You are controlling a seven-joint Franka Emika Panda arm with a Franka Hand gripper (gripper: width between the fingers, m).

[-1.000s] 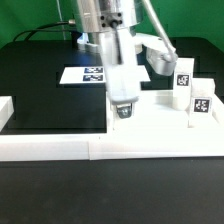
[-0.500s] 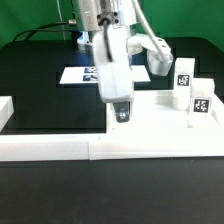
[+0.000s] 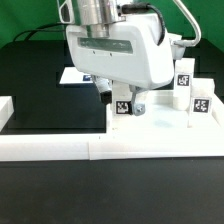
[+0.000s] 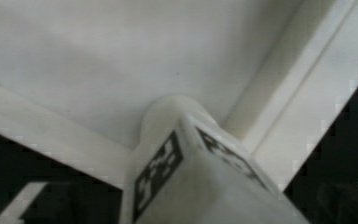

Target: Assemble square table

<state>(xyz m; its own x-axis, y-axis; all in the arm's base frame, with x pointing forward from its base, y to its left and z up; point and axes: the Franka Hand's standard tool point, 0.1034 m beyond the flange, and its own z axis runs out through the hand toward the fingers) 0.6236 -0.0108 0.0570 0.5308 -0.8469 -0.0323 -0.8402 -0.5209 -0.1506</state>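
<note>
The square table's white slab (image 3: 160, 128) lies flat at the exterior view's right. One white tagged leg (image 3: 122, 106) stands upright on its near-left corner. My gripper (image 3: 124, 102) hangs straight over this leg, open, a finger on each side and a small gap to each. In the wrist view the leg (image 4: 197, 170) rises up the middle towards the camera, between my gripper's (image 4: 194, 212) dark fingers (image 4: 34, 205), with the slab (image 4: 105, 70) beneath. Two more tagged legs (image 3: 184, 78) (image 3: 200, 100) stand on the slab's right side.
A low white border wall (image 3: 45, 150) runs along the front and up the left side (image 3: 8, 108) of the black table. The marker board (image 3: 72, 75) lies behind, mostly hidden by my arm.
My wrist has turned somewhat, so the gripper now shows its broad side. The jaws have opened off the leg, which stays upright in the same spot.
</note>
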